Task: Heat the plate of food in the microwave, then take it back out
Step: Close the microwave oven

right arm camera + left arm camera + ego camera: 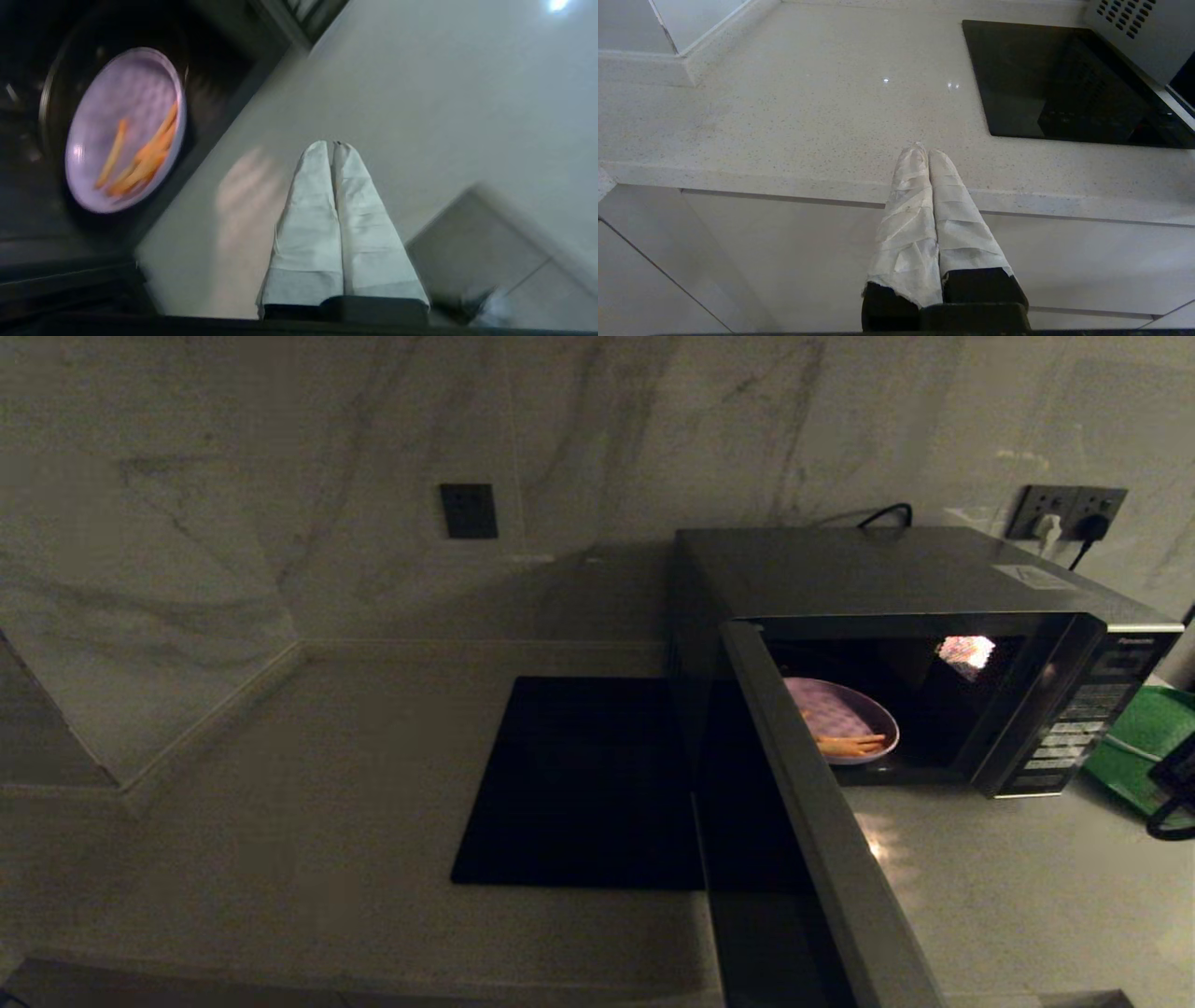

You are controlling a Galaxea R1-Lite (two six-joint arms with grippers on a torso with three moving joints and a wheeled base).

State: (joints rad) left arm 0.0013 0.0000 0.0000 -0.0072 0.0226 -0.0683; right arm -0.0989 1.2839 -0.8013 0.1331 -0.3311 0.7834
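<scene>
You are looking at a flat black square cooktop just left of the boxy dark-grey microwave (pixel 896 579), whose door (pixel 822 840) is swinging wide and hiding part of the round lavender plate of food (pixel 845 719) sitting inside. The cloth-wrapped left gripper (pixel 923 151) is hanging clenched over the speckled counter's edge (pixel 784 135); the right gripper (pixel 334 145), clenched and empty, is hovering before the microwave. A green tray (pixel 1144 742), cut off, is lying right of it.

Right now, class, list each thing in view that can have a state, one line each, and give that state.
microwave: door swung wide open, cavity lamp lit.
plate of food: inside the microwave, flat, a few fries on it.
left gripper: shut, empty, over the counter's front edge.
right gripper: shut, empty, over the counter outside the microwave.
wall socket: two plugs in.
</scene>
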